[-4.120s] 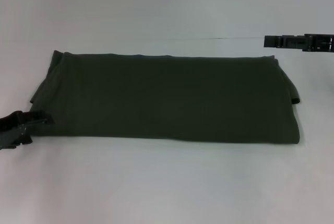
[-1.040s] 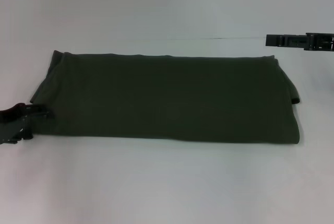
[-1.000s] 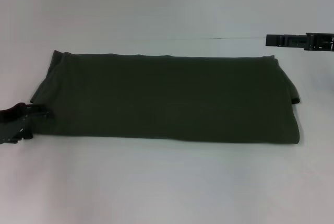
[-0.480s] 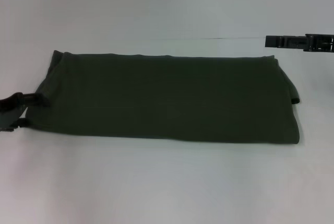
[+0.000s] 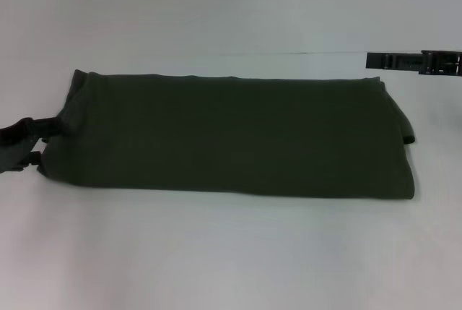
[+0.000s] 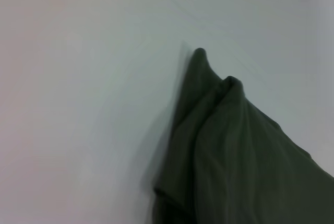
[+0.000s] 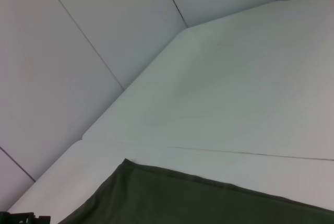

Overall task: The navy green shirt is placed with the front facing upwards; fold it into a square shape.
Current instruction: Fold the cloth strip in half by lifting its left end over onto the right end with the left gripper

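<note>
The navy green shirt (image 5: pixel 238 136) lies folded into a long dark olive rectangle across the white table (image 5: pixel 231 252). No lettering, logo or tag shows. My left gripper (image 5: pixel 50 129) is at the shirt's left end, open at the near left corner. The left wrist view shows that end of the shirt (image 6: pixel 235 145) bunched into two peaks above the table. My right gripper (image 5: pixel 379 59) hovers level above the shirt's far right corner, apart from it. The right wrist view shows the shirt's far edge (image 7: pixel 198 200).
A thin seam line (image 5: pixel 289 53) runs across the table behind the shirt. A small fold of cloth (image 5: pixel 408 136) sticks out at the shirt's right end. Wall panels (image 7: pixel 78 36) rise beyond the table. My left gripper also shows small in the right wrist view (image 7: pixel 21 217).
My left gripper has moved up and back along the shirt's left end, and the near left corner has shifted a little. The right gripper has not moved.
</note>
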You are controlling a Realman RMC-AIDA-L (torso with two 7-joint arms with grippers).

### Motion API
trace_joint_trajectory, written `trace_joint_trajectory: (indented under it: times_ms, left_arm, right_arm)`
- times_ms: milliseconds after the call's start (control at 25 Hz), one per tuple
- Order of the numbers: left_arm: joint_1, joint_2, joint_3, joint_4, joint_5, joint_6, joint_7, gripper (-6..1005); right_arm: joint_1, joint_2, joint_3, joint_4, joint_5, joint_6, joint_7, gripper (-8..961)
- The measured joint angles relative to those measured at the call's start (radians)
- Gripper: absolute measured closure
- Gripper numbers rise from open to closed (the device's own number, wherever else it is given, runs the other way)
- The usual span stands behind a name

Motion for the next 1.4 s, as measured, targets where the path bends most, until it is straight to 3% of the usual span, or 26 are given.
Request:
trace_joint_trajectory:
  times_ms: [360,720,1400]
  left_arm:
    - [0.062,-0.011,-0.005,0.079,0.006,0.015,-0.001,123]
    - [0.06,-0.011,0.008,0.09,0.01,0.125,0.0,122]
    - [0.047,-0.016,0.065,0.031,0.025,0.079,0.0,123]
  right_arm:
    - [0.001,0.0,0.0,0.002,0.0,0.007,0.001,49]
    - [0.004,-0.003,0.0,0.0,-0.001,0.009,0.007,48]
    - [0.008,-0.005,-0.002,-0.001,-0.002,0.009,0.016,48]
